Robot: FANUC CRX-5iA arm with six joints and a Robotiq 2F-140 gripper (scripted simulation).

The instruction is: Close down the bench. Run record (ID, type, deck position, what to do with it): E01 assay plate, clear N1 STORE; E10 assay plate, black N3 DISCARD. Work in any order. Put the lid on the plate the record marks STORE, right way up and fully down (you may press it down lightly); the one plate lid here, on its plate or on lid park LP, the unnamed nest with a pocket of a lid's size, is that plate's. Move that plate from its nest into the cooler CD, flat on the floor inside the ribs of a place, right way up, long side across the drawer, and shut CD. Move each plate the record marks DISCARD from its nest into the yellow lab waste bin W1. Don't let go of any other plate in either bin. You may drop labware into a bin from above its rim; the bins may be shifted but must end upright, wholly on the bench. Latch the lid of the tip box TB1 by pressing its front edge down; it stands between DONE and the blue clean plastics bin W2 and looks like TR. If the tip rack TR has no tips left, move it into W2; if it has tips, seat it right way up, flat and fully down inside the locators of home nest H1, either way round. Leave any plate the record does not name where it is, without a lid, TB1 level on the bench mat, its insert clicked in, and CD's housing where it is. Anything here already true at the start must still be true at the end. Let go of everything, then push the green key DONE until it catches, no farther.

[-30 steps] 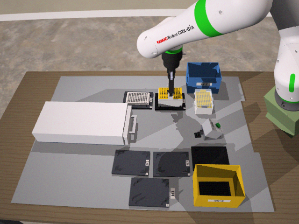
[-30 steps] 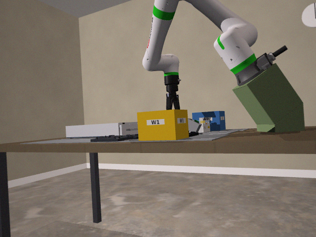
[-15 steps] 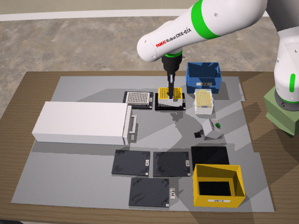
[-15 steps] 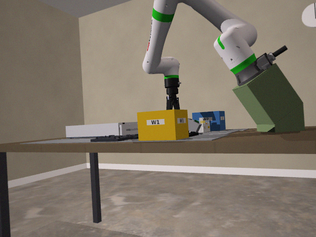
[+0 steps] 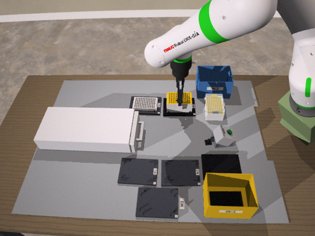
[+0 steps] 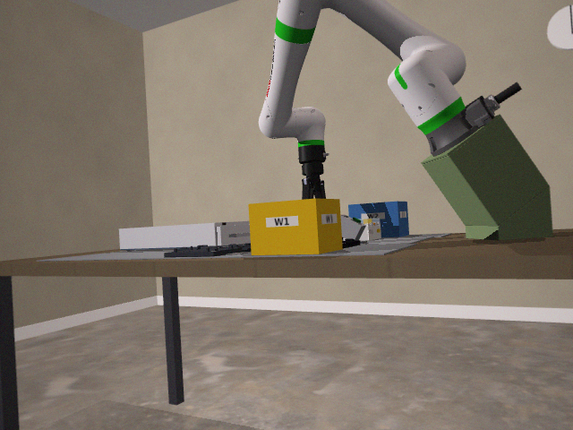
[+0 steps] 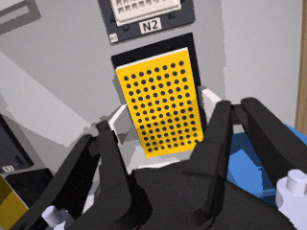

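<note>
The tip rack TR (image 5: 178,99) has a yellow top with rows of dark holes and sits on a black nest at the back of the mat. It also shows in the wrist view (image 7: 160,105). My gripper (image 5: 179,103) is open and low over the rack. In the wrist view (image 7: 163,112) its white pads stand on either side of the rack, apart from it. The blue bin W2 (image 5: 214,81) stands just right of it at the back. The tip box TB1 (image 5: 214,106) stands in front of W2. The green key DONE (image 5: 229,132) sits on its grey block.
The white cooler CD (image 5: 83,129) stands shut at the left. A pale plate sits on nest N2 (image 5: 145,103). Nests N1 (image 5: 138,171), N3 (image 5: 180,172) and H1 (image 5: 157,202) are bare. The yellow bin W1 holds a black plate (image 5: 226,198).
</note>
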